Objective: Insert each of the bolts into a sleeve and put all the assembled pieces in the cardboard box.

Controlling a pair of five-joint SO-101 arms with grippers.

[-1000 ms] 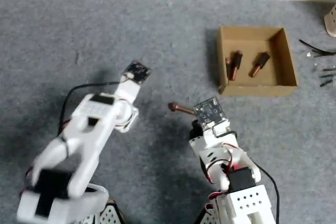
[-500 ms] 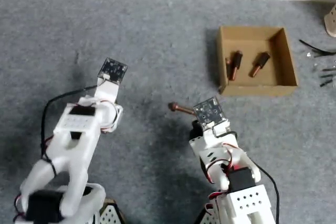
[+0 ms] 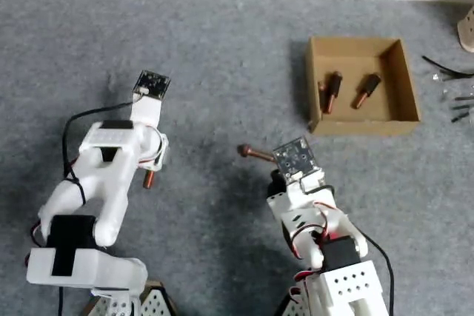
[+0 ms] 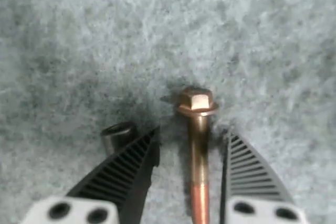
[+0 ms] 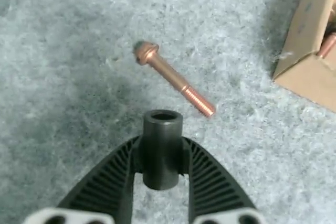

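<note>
Left gripper (image 4: 191, 134) jaws spread around bolt one (image 4: 196, 100), loose sleeve (image 4: 116, 134) beside. Right gripper (image 5: 163, 142) jaws pinch second sleeve (image 5: 163, 124); bolt two (image 5: 173, 78) on bench (image 3: 222, 49). Cardboard box (image 3: 317, 86) holds two assembled pieces (image 3: 331, 92) (image 3: 366, 90).

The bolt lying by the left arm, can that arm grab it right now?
Probably yes. The bolt lies between the left end effector's open fingers, with nothing over it. A black sleeve sits just outside one finger and shouldn't block the closing.

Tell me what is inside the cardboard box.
An assembled piece and a second piece lie apart on the cardboard box floor. Its near wall hides a strip of floor.
</note>
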